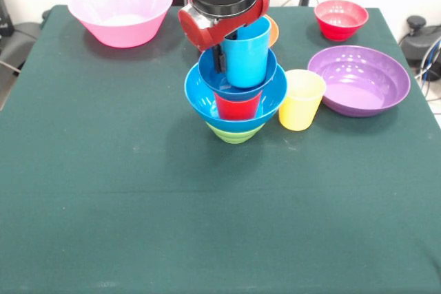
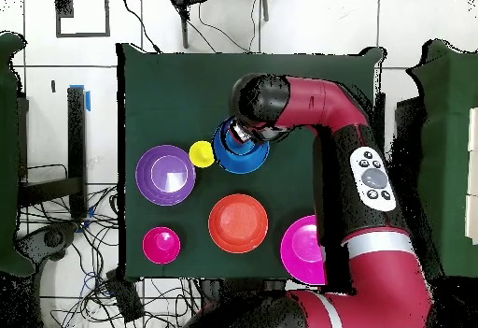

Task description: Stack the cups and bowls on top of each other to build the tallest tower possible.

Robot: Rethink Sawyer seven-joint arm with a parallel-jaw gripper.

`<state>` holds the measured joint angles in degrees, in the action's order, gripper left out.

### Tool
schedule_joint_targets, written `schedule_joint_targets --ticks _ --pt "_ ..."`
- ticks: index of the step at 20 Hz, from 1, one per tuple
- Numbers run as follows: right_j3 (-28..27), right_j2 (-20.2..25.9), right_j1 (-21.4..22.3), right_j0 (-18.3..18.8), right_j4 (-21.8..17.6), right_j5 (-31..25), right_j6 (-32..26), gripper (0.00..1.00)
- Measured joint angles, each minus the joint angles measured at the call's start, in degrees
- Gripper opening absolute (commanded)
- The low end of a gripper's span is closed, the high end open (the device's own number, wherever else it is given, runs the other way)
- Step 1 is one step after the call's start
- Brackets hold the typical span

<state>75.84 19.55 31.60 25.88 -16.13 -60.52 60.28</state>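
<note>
Front view: a dark green cloth-covered worktop [image 1: 103, 191] carries a small tower [image 1: 236, 94] just behind its middle. From the bottom up, it is an upright small green plastic bowl [image 1: 234, 132], a large glossy blue bowl [image 1: 200, 98] nested in it, a red plastic tumbler [image 1: 238, 106] inside that, a smaller blue bowl [image 1: 207, 77] resting on the tumbler, and a sky-blue tumbler [image 1: 249, 53] standing in the top bowl. The wide pieces seem set low and alternated with cups to gain height. The red and black gripper [image 1: 222, 51] hangs right over the top; a dark finger [image 1: 218, 58] runs down against the sky-blue tumbler's side, so I judge it is clamped on that cup, seating it. A yellow plastic tumbler [image 1: 301, 99] stands just beside the tower, unused. A wide shallow purple bowl [image 1: 358, 79], a small red bowl [image 1: 340, 18] and a large pink bowl [image 1: 120, 10] sit well apart. An orange rim [image 1: 273, 30] peeks out behind the arm.

Overhead view: the arm's wrist covers part of the tower, leaving much of the blue bowl visible. This angle does reveal the whole orange bowl [image 2: 238, 222], which the front view mostly hides. It gives no tower height or layers.
</note>
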Motion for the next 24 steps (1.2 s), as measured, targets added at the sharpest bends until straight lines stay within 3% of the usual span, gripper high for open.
schedule_joint_targets --ticks 24 --pt "0.0 0.0 0.0 -0.2 -0.9 0.0 0.0 0.0"
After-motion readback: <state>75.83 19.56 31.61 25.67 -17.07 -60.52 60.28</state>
